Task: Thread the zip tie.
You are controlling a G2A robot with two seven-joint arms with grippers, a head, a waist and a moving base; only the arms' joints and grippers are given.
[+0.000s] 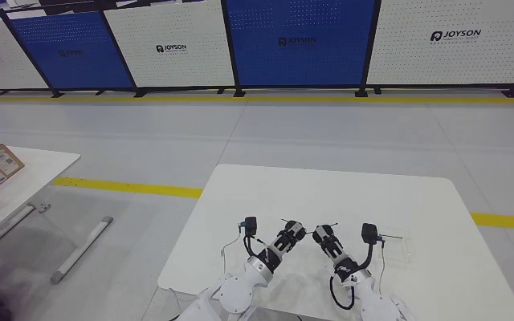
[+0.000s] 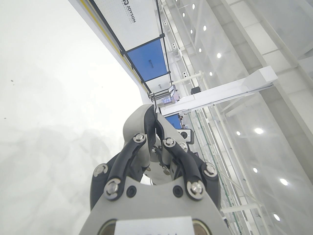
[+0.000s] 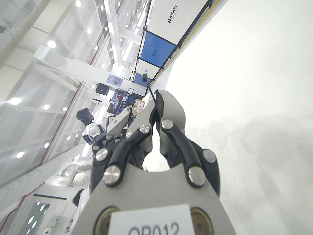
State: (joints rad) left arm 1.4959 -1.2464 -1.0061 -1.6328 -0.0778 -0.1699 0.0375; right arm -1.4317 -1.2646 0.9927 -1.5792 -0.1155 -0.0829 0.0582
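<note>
At lower centre of the top view, the left tool [image 1: 297, 228] and right tool [image 1: 320, 233] sit just beside each other over the white table [image 1: 385, 197]. Left tool: closed tight on a thin black strip [image 2: 154, 100], tip projecting past the fingertips. Right tool: closed tight on the zip tie [image 3: 149, 88], head end projecting. Beyond the table runs a yellow floor line [image 1: 120, 187]; farthest, blue and white panels [image 1: 301, 40] span the upper frame.
</note>
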